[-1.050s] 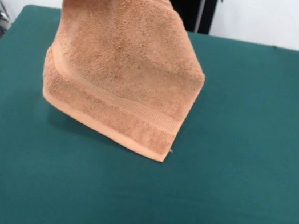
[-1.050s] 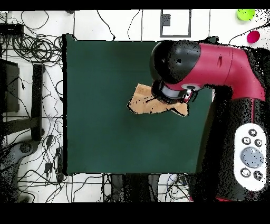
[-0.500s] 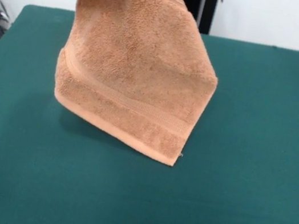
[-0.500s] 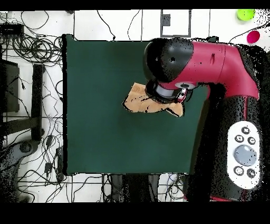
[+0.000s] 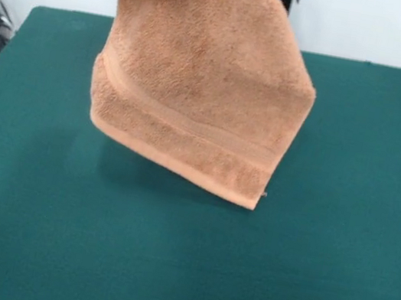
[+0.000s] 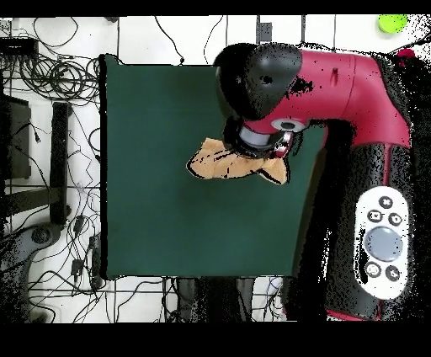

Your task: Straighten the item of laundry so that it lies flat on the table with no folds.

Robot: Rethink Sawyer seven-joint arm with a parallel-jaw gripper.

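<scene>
The item of laundry (image 5: pixel 205 81), a tan-orange terry towel, hangs in the air from above the picture's top edge. Its woven band and hem run slantwise along the bottom, and the lowest corner (image 5: pixel 256 205) hovers above the table (image 5: pixel 343 222) over a faint shadow. In the overhead view the towel (image 6: pixel 220 162) shows as a bunched strip sticking out from under the red and black arm (image 6: pixel 269 84) over the table (image 6: pixel 160 210). The arm's head hides the gripper there, and the front view cuts it off. The towel hangs from its hold, folded over at the top.
Tangled cables (image 6: pixel 50 76) and dark equipment (image 6: pixel 17 151) lie on the floor beside one table edge. Small green (image 6: pixel 391 21) and pink objects sit on the floor past a table corner. The arm's body (image 6: pixel 379 210) covers one side of the table.
The hanging towel has travelled to the right in the front view and risen a little. In the overhead view the arm and towel have shifted left.
</scene>
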